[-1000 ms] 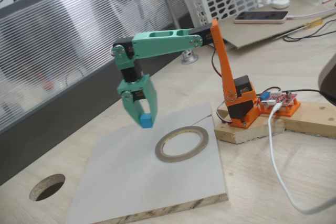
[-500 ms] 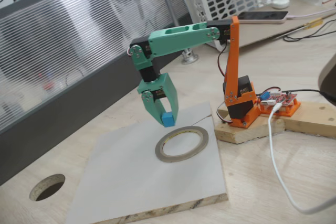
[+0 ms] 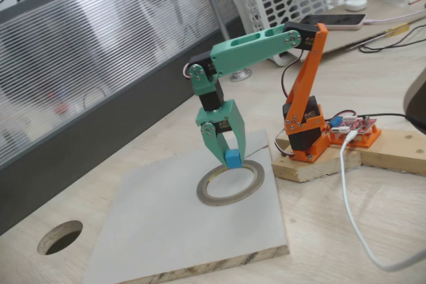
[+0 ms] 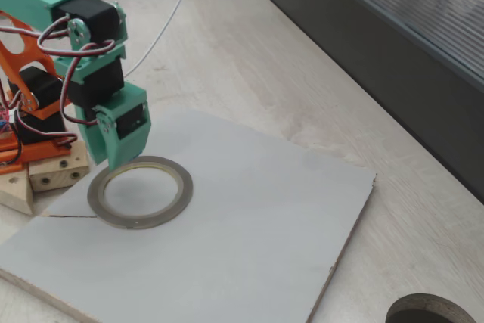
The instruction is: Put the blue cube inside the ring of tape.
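In a fixed view, the gripper (image 3: 229, 156) is hanging point-down over the far rim of the ring of tape (image 3: 231, 182), its jaws closed on the blue cube (image 3: 232, 159), which is sitting between the fingertips and clear of the board. Over the last second the green arm has been swinging the cube from well out over the bare grey board (image 3: 166, 224) towards the orange base (image 3: 307, 139), and it is now arriving above the ring. The cube is looking lower than it was, too. That suggests the carry is nearly done and the lowering and release are what remain.

In the other fixed view, the gripper (image 4: 115, 158) is seen from behind, its tips hanging at the ring of tape (image 4: 141, 191), by the edge nearest the base. The green finger is covering the cube here, so whether it is over the opening or over the band itself cannot be told. The dark round hole (image 4: 422, 312) in the table is lying well apart.
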You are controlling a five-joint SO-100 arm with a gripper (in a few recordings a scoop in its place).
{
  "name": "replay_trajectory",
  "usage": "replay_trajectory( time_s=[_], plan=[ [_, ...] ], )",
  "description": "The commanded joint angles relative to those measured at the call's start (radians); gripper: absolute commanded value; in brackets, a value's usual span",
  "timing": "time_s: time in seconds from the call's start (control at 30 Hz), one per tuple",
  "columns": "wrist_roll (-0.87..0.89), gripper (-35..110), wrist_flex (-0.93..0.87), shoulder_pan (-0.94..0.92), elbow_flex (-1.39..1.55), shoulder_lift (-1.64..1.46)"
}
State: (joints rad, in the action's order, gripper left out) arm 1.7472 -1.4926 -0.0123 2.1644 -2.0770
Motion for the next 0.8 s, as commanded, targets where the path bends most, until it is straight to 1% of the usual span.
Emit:
replay_trajectory(
  time_s=[0.0,0.17,0.43,0.77],
  plan=[
    [0.008,10,0.084,-0.02,0.094,-0.097],
    [0.008,10,0.164,-0.02,0.172,-0.126],
    [0.008,10,0.244,-0.02,0.176,-0.126],
    [0.008,10,0.27,-0.02,0.176,-0.112]
  ],
)
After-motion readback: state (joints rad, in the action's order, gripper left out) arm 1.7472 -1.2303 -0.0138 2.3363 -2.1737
